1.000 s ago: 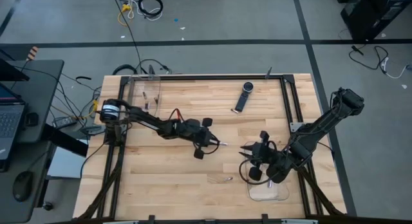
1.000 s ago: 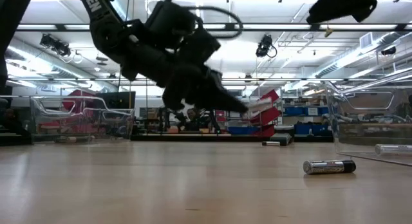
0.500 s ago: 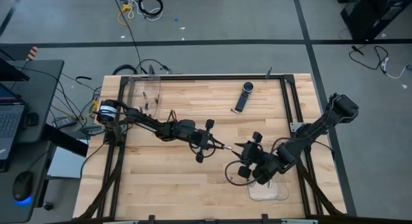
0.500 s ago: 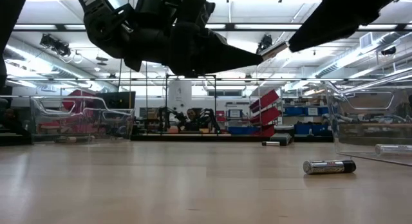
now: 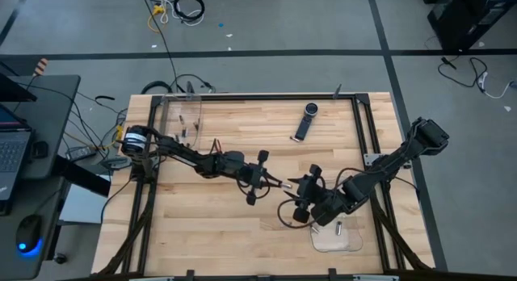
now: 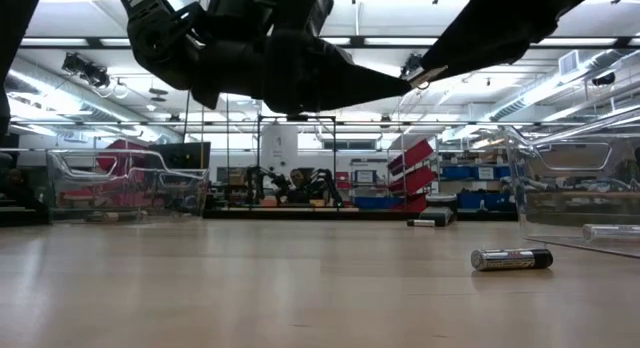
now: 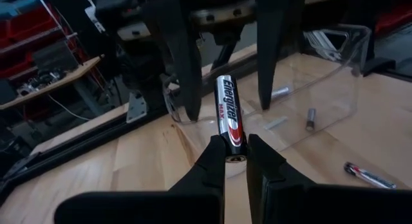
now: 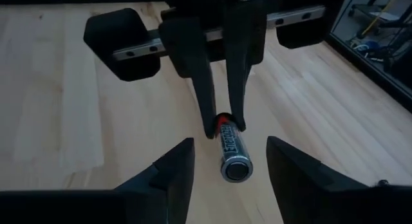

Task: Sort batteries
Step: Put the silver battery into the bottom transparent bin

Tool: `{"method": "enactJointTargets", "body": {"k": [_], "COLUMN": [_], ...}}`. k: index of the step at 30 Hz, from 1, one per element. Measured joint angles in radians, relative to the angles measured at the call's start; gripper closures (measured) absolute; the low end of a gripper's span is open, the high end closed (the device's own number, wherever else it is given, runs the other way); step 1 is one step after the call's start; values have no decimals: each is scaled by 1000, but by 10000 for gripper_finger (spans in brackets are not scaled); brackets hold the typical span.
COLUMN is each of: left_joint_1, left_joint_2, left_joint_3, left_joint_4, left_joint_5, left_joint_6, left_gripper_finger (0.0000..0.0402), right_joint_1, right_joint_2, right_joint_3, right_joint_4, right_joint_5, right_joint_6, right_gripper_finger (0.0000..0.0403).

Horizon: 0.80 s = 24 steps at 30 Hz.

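Note:
My left gripper (image 7: 236,143) is shut on a silver, red and black battery (image 7: 228,111) above the middle of the table (image 5: 242,232). The battery (image 5: 283,185) sticks out toward my right gripper (image 8: 228,147). That gripper is open, with a finger on each side of the battery's free end (image 8: 235,169), apart from it. In the low view both arms hang above the table, and the battery's tip (image 6: 415,80) shows between them. Another battery (image 6: 512,258) lies on its side on the wood. My left gripper pinches one end of the battery (image 7: 233,150) between its two fingertips. The fingers come about level from the table's left side and lie along the battery. The battery is lifted clear of the table and reaches on past the fingertips in line with them.
A clear tray (image 5: 338,241) at the near right holds a battery (image 5: 339,228). A clear container (image 5: 182,119) stands at the far left. A long black remote (image 5: 304,121) lies at the far middle. Black frame rails (image 5: 359,127) line the table's edges.
My left gripper has risen a little and tipped up from a downward slant to about level, keeping the battery. My right gripper has moved toward the table's left and down, up to the battery's free end.

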Motion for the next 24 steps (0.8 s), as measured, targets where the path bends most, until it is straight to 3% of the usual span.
{"method": "enactJointTargets", "body": {"k": [18,24], "left_joint_1": [0,-1], "left_joint_2": [0,0], "left_joint_3": [1,1], "left_joint_4": [8,5], "left_joint_5": [1,-13], "left_joint_6": [0,-17], "left_gripper_finger": [384,331], "right_joint_1": [-3,-4], "right_joint_2": [0,0], "right_joint_3": [0,0], "right_joint_4": [0,1], "right_joint_5": [-2,-1], "right_joint_6": [-19,-18], "right_gripper_finger": [362,362]}}
